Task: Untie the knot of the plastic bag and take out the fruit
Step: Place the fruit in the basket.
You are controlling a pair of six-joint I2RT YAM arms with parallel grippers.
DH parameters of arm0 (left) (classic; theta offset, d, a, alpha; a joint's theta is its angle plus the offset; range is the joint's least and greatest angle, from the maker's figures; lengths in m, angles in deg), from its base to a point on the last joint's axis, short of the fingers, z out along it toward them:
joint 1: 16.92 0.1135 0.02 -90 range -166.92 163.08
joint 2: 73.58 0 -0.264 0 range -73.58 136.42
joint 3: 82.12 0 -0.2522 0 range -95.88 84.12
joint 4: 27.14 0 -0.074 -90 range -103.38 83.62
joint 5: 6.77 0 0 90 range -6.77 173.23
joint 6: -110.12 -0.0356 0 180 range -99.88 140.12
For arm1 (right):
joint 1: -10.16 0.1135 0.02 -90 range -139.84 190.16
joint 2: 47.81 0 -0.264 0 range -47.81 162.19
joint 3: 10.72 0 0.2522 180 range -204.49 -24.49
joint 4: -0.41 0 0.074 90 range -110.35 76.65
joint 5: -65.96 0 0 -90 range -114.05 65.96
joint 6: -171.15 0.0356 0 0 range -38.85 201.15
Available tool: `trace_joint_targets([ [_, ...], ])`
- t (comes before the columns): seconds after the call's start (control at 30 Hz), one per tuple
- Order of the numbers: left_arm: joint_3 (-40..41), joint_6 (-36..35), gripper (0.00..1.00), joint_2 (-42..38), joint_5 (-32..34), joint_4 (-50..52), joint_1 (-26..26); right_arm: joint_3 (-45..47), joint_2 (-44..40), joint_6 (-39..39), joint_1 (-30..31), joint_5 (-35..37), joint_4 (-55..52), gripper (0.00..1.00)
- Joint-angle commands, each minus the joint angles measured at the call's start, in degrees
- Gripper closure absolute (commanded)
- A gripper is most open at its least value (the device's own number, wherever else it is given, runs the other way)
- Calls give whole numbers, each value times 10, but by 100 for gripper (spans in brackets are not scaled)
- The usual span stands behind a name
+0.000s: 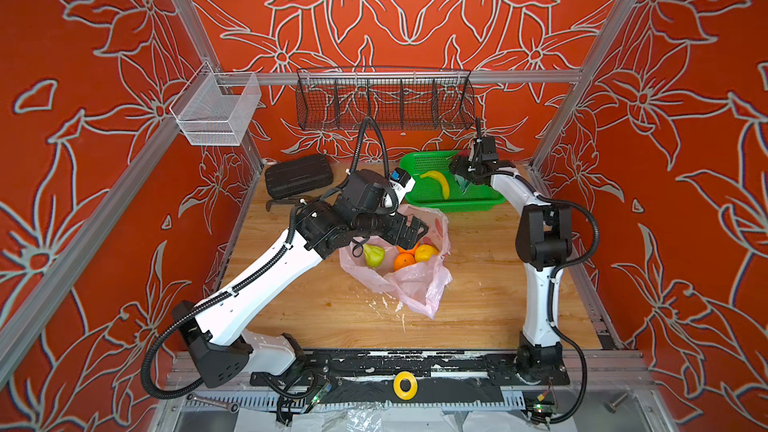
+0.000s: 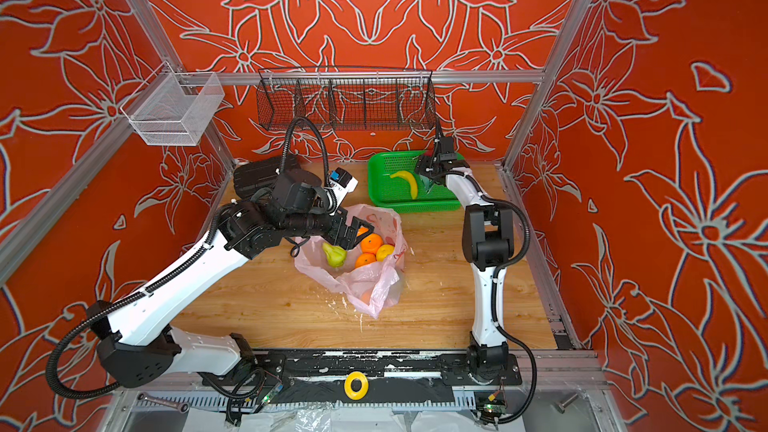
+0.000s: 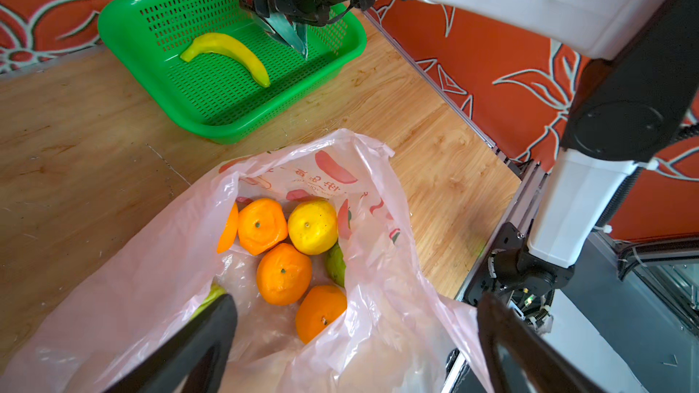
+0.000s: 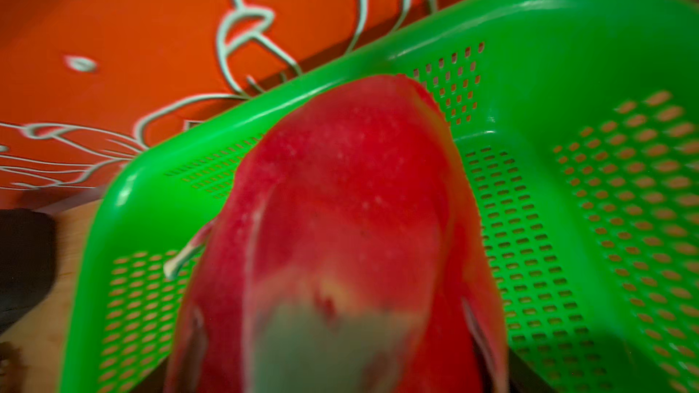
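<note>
Left end effector, released over the plastic bag, may pinch loose film; right end effector, at 1 o'clock, grasps dragon fruit.

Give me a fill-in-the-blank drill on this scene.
The right claw holds the dragon fruit above the green ____.
Lying in it is one yellow ____.
The left claw hangs open over the pink ____.
Missing words: basket; banana; bag.
</note>
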Motion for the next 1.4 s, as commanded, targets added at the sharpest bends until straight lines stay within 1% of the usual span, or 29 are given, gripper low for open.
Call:
trace_joint_targets([
  [0.0, 11, -12, 2, -19, 18, 2, -5, -33, 29, -16, -7, 15, -22, 49],
  [0.1, 19, -17, 2, -24, 31, 8, -5, -52, 57, -20, -9, 18, -39, 49],
  [0.27, 32, -19, 2, -33, 52, 10, -5, -57, 80, -29, -13, 20, -42, 48],
  [0.37, 39, -18, 2, -38, 63, 6, -5, -64, 89, -29, -15, 17, -52, 44],
  [0.43, 42, -14, 2, -40, 72, 5, -4, -68, 89, -34, -15, 9, -57, 36],
  [0.53, 46, -11, 2, -41, 84, 6, -4, -66, 77, -33, -15, 5, -60, 18],
  [0.6, 48, -11, 2, -43, 93, 7, -5, -60, 64, -35, -15, 3, -58, 13],
  [0.63, 50, -11, 2, -43, 98, 7, -4, -56, 56, -34, -15, 2, -56, 3],
  [0.8, 63, -2, 2, -53, 122, 10, -5, -39, 15, -38, -15, -3, -51, 3],
  [0.97, 80, 7, 2, -69, 138, 13, -3, -1, -58, -32, -14, -31, -25, 3],
  [1.17, 99, 35, 2, -78, 135, 30, -1, 103, -195, -9, -11, -76, 34, 3],
  [1.23, 120, 65, 1, -88, 119, 27, 0, 150, -255, -1, -5, -103, 51, 5],
  [1.3, 140, 98, 1, -98, 109, 25, 0, 196, -314, -10, 9, -123, 59, 6],
  [1.37, 156, 130, 0, -108, 120, 35, 1, 238, -371, -24, 26, -141, 59, 7],
])
